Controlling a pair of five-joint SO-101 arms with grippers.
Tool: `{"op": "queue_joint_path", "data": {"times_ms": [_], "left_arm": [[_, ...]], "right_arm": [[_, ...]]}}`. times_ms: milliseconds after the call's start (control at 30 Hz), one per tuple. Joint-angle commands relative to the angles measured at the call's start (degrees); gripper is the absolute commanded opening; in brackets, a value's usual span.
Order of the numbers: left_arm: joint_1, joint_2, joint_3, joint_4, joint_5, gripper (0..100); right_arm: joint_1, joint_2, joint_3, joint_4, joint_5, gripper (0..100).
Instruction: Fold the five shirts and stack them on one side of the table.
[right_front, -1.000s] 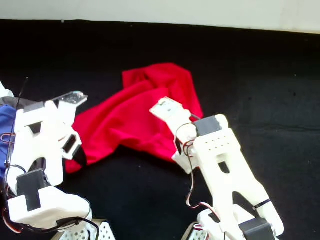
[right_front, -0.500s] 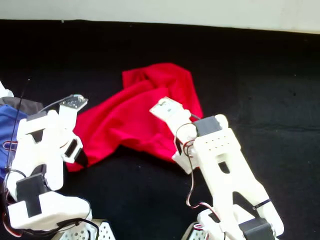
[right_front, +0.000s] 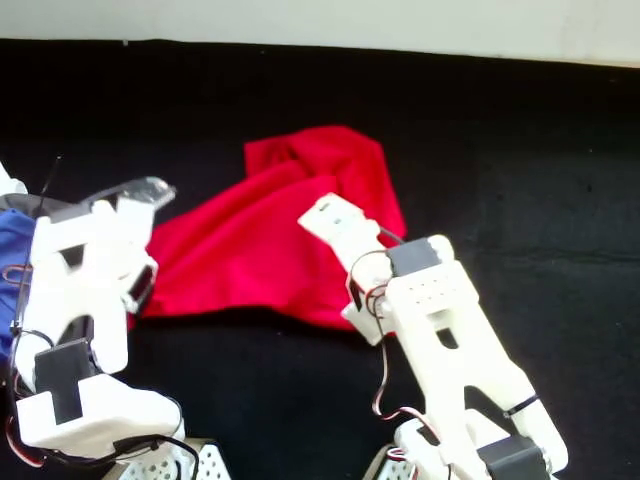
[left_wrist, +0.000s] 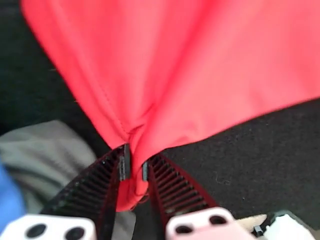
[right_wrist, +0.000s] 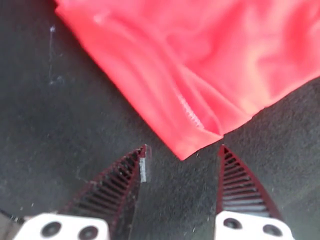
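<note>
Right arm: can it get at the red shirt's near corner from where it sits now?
Probably yes. The right pincer is open, and the red shirt has its corner lying just ahead of the tips on the black table, with nothing between. The left pincer grips another edge, off to the side.

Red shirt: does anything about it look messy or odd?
Yes: the red shirt lies crumpled and bunched toward the far side rather than spread flat, with one corner pinched in the left arm's jaws.

Black tabletop (right_front: 520, 150), cloth-covered.
Carries: red shirt (right_front: 260, 240), rumpled, near the middle; blue cloth (right_front: 12, 235) and grey cloth (left_wrist: 45, 145) at one edge.
</note>
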Motion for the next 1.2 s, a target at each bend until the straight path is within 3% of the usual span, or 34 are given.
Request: {"op": "queue_joint_path", "data": {"times_ms": [0, 167, 367, 600, 733, 1167], "left_arm": [[-0.1, -0.5, -5.9, 4.7, 0.8, 1], [-0.2, -0.5, -6.5, 5.3, 0.7, 1], [-0.5, -1.0, -6.8, 5.3, 0.8, 1], [-0.2, -1.0, -6.9, 5.1, 0.8, 1], [-0.3, -1.0, -6.9, 5.2, 0.8, 1], [-0.6, -1.0, -6.9, 5.3, 0.8, 1]], "right_arm": [[0.1, -0.7, 0.4, -5.2, -5.3, 23.5], [3.1, 8.9, -1.5, -9.6, -11.9, 35.2], [0.6, 21.9, -6.8, -4.3, -11.3, 30.0], [-9.6, 17.5, -12.4, 10.2, -7.4, 26.4], [-10.5, 15.6, -12.4, 13.7, -2.9, 26.4], [-2.5, 16.0, -12.3, 3.5, -2.5, 26.4]]}}
